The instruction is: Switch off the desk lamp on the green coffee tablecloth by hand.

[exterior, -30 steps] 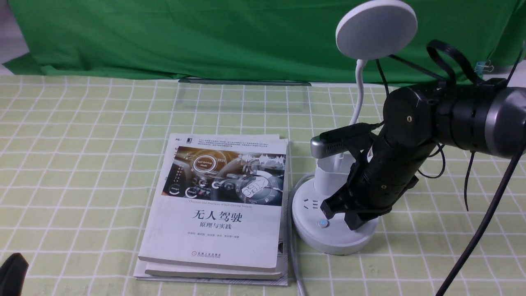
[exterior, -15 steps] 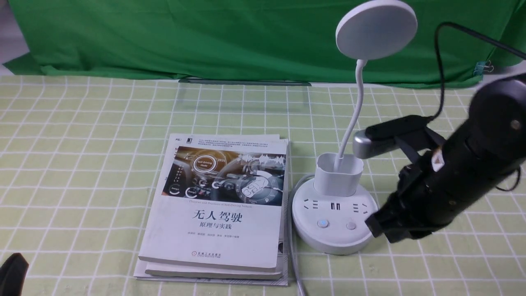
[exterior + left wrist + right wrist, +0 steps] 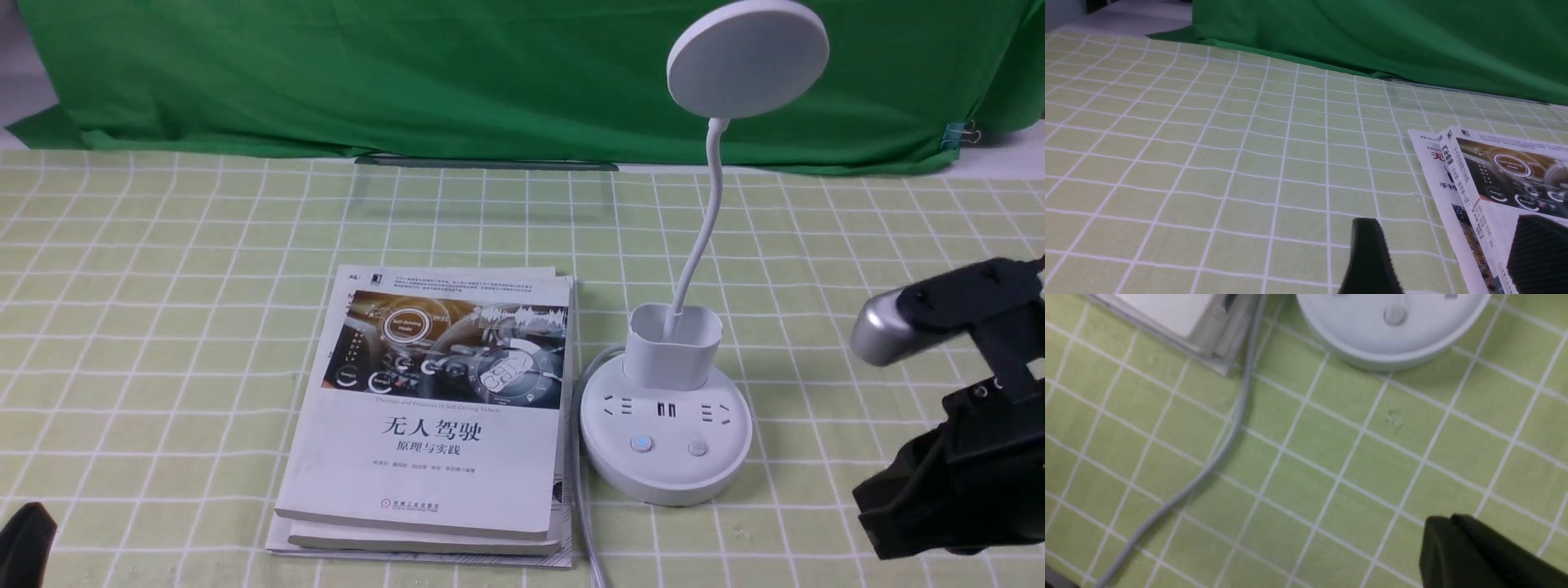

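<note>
- Front view has the desk lamp standing upright, right of centre on the green coffee tablecloth. Its long axis is vertical: the round base sits on the cloth with the cup holder on top. The thin neck rises from the cup and curves slightly up to the disc head, whose flat face is turned toward my side.
- On the base, the left button shows a blue spot and the right button is plain. Both face me, with the sockets behind them.
- The frame clips the disc head's top rim, and I cannot tell from its face whether it is lit.
- My right gripper hangs low at the front view's right edge, well apart from the base and touching nothing. The silver-grey module sits above it, and the arm behind is cut off.
- The right wrist view is blurred. My fingers lie together with only a seam between them and hold nothing. Only the base's near rim and one button show.
- My left gripper has its jaws parted wide and empty, one finger over cloth and the other over a book corner. The front view shows only a black scrap of it in the lower left corner.
- Bare cloth lies between the base and my right gripper. On the base's other side, a stack of books sits just beside it. A grey cable runs between them toward the near edge.
</note>
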Controlling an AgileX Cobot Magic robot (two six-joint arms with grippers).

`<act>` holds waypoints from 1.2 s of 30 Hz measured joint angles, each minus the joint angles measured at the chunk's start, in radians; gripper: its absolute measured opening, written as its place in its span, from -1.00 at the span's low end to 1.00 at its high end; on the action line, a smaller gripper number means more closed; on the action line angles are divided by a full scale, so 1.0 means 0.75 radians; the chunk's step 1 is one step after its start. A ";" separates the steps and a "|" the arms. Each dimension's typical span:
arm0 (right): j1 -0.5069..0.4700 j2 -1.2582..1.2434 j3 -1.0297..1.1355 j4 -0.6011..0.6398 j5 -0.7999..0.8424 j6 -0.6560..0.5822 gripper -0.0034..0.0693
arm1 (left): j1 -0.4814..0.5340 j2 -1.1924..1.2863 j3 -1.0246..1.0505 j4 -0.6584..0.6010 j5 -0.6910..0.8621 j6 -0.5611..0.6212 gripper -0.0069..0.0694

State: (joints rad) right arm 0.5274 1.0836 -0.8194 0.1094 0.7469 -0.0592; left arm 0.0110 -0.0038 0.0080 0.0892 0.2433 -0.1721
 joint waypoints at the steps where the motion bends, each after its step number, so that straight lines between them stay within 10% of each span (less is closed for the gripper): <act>1: 0.000 -0.017 0.000 0.000 -0.022 0.000 -0.77 | 0.000 0.000 0.000 0.000 0.000 0.000 0.26; 10: -0.049 -0.279 0.120 -0.020 -0.321 -0.169 -0.78 | 0.000 0.000 0.000 0.000 0.000 0.000 0.26; 20: -0.431 -0.994 0.805 -0.025 -0.744 -0.186 -0.79 | 0.000 0.000 0.000 0.000 0.000 0.000 0.26; 36: -0.557 -1.441 1.104 -0.028 -0.678 -0.178 -0.79 | 0.000 0.000 0.000 0.000 -0.001 0.000 0.26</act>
State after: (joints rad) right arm 0.1094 0.0025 0.0089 0.0887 0.2384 -0.1924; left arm 0.0110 -0.0038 0.0080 0.0892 0.2424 -0.1721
